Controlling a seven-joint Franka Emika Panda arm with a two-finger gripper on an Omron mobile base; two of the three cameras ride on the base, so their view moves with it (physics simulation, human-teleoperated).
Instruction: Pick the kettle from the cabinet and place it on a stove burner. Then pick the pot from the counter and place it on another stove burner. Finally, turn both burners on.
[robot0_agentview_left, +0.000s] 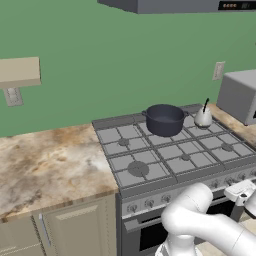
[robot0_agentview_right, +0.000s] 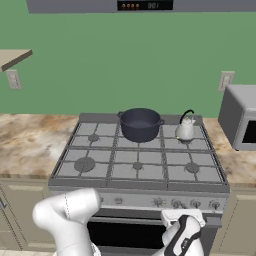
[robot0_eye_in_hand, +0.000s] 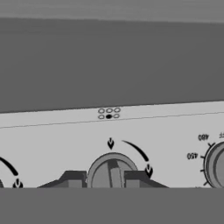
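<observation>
green-walled kitchen: pot (robot0_agentview_left: 164, 120) and kettle (robot0_agentview_left: 203, 117) sit on the range (robot0_agentview_right: 140, 165); my gripper (robot0_eye_in_hand: 111, 179) pinches a burner knob (robot0_eye_in_hand: 111, 171), next i twist.

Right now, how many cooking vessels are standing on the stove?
2. The pot sits on the back middle burner of the stove; the kettle sits on the back right burner, beside the pot. Nothing seems hidden behind them.
</observation>
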